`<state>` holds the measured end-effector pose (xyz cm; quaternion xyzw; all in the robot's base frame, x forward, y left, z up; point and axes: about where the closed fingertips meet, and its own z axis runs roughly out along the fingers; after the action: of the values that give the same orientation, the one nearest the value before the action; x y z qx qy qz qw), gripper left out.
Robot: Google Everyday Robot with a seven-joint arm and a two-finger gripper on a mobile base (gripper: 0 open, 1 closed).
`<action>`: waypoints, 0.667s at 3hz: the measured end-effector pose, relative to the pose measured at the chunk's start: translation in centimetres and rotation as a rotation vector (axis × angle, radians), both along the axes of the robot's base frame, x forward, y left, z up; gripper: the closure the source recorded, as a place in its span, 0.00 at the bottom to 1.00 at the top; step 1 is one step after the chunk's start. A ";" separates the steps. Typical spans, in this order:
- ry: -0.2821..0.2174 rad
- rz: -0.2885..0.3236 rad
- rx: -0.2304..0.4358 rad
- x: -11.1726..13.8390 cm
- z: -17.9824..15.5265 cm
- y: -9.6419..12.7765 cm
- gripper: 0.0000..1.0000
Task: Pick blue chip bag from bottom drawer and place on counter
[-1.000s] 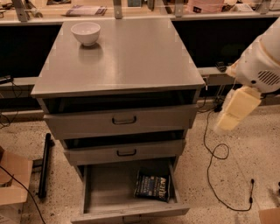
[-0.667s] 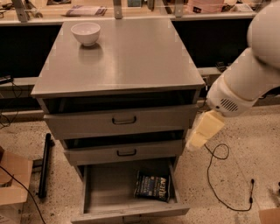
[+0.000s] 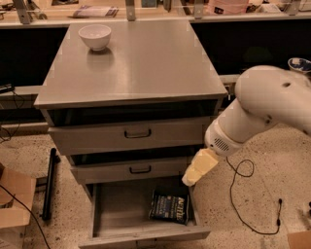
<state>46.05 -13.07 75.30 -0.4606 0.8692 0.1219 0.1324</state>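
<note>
The blue chip bag (image 3: 169,206) lies flat on the floor of the open bottom drawer (image 3: 116,214), at its right side. My gripper (image 3: 190,178) hangs from the white arm (image 3: 262,107) just above the drawer's right rear corner, a little above and to the right of the bag, not touching it. The counter (image 3: 141,63) is the grey metal top of the cabinet, with a white bowl (image 3: 95,36) at its back left.
Two wider drawers with black loop handles (image 3: 137,133) sit above, slightly pulled out. A black cable (image 3: 243,170) trails on the speckled floor at right. A black bar (image 3: 48,185) and a cardboard box (image 3: 14,204) lie at left. A tan bench (image 3: 155,12) runs behind.
The arm has swung left and down from the cabinet's right side, bringing my gripper from beside the top drawer to just above the bottom drawer's right edge. The bag has not moved.
</note>
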 end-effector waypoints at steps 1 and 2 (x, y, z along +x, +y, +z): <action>0.000 -0.003 0.005 0.2 -0.6 0.1 0.00; 0.044 -0.023 0.006 0.3 -2.5 0.8 0.00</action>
<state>46.34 -12.26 72.78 -0.4473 0.8768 0.1331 0.1163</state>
